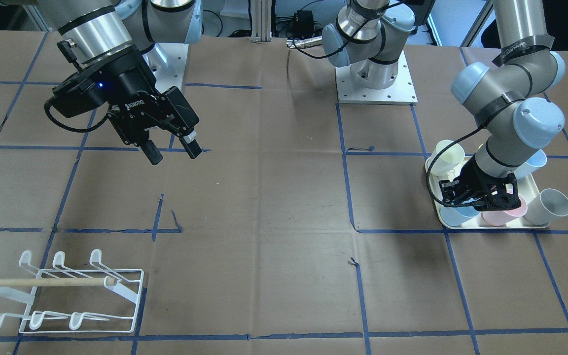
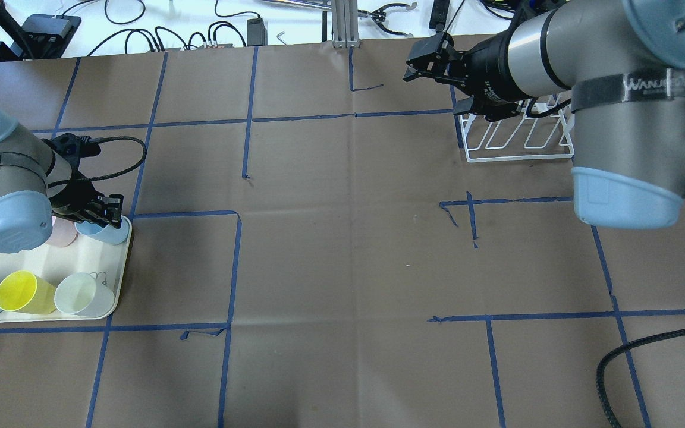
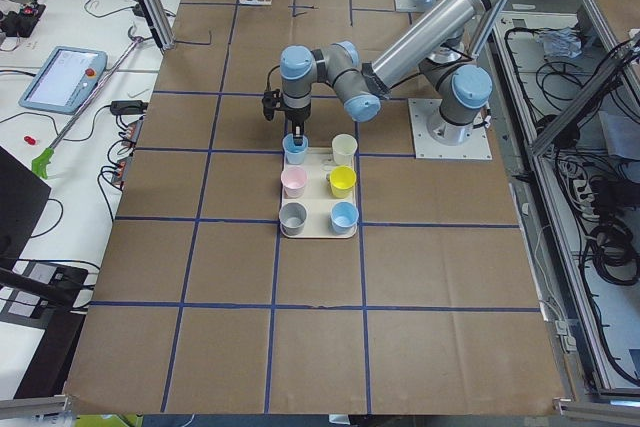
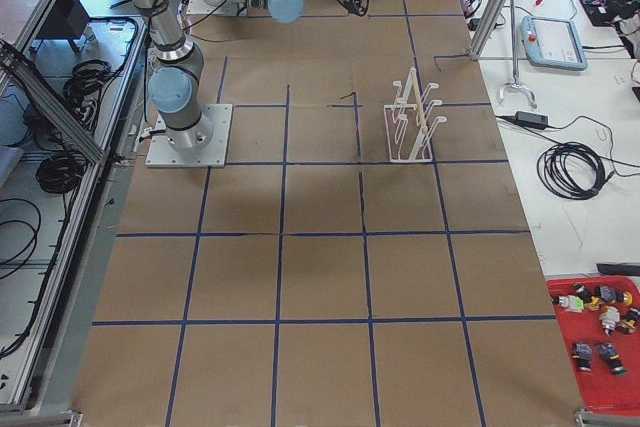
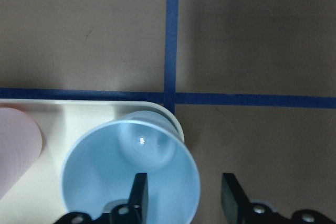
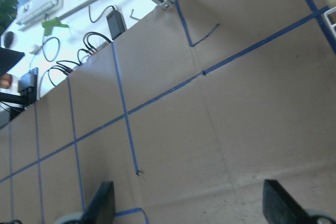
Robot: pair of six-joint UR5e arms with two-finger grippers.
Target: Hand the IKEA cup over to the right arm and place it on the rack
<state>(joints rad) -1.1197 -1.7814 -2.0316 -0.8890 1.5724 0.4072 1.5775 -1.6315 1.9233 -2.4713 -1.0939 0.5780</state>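
Left gripper (image 5: 184, 179) spread, one finger inside the blue cup (image 5: 94, 182), one outside its rim; I see that only by wrist view | cup upright in cream tray's (image 5: 63, 111) corner | right gripper (image 1: 175, 155) agape, empty, well apart from rack (image 1: 42, 282).

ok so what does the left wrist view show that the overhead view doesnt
Only the left wrist view: the left gripper straddling the wall of the blue cup, one finger inside, one outside, jaws open. Only the overhead view: the right gripper, open, the rack and the yellow cup. Both: the blue cup at a corner of the tray, the pink cup beside it.
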